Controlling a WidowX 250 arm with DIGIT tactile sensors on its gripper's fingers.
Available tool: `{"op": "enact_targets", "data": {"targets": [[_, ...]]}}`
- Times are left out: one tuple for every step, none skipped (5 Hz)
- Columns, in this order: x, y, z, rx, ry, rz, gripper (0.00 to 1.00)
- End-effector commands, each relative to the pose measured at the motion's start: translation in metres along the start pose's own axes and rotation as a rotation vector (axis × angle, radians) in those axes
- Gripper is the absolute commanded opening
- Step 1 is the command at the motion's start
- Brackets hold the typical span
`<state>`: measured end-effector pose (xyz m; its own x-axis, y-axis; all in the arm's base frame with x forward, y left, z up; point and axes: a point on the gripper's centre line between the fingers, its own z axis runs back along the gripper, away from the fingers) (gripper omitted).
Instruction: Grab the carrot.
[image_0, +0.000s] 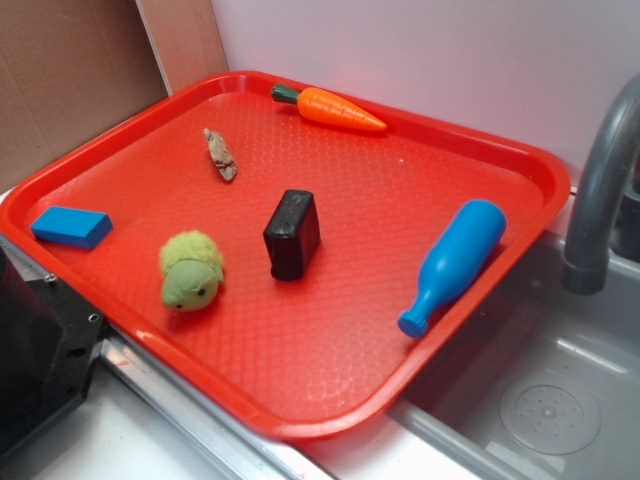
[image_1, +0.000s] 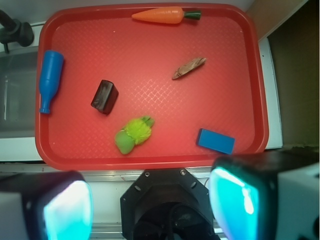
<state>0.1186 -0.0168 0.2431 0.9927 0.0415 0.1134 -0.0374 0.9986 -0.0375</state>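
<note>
Red tray (image_0: 520, 160) w/ carrot (image_0: 330, 108), prob. sink-side

Setting of the workspace. A plain white wall (image_0: 450, 60) stood behind the scene, with a brown cardboard panel (image_0: 60, 70) leaning at its left in the exterior view and a narrower pale tan strip (image_0: 185, 40) between the two. A grey metal sink basin (image_0: 550, 400), with a round drain (image_0: 548, 412) in its floor, lay along one side; a dark grey curved faucet (image_0: 600, 170) rose over it. A white tabletop (image_0: 90, 450) with a metal edge strip (image_0: 190, 410) ran along the near side. Lighting was soft and even, casting only faint shadows.
</note>
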Motion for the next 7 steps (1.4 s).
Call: {"op": "enact_targets", "data": {"targets": [[0.0, 0.0, 0.0, 0.0, 0.0, 0.0, 1.0], [0.024, 0.028, -0.044, 0.006, -0.116, 0.233, 1.0], [0.059, 0.046, -0.065, 0.017, -0.215, 0.391, 1.0], [0.092, 0.069, -0.089, -0.025, -0.309, 0.404, 1.0], [0.123, 0.085, -0.113, 0.024, -0.33, 0.417, 1.0], [0.138, 0.096, -0.123, 0.048, -0.347, 0.443, 1.0], [0.16, 0.108, -0.131, 0.088, -0.405, 0.483, 1.0]]}}
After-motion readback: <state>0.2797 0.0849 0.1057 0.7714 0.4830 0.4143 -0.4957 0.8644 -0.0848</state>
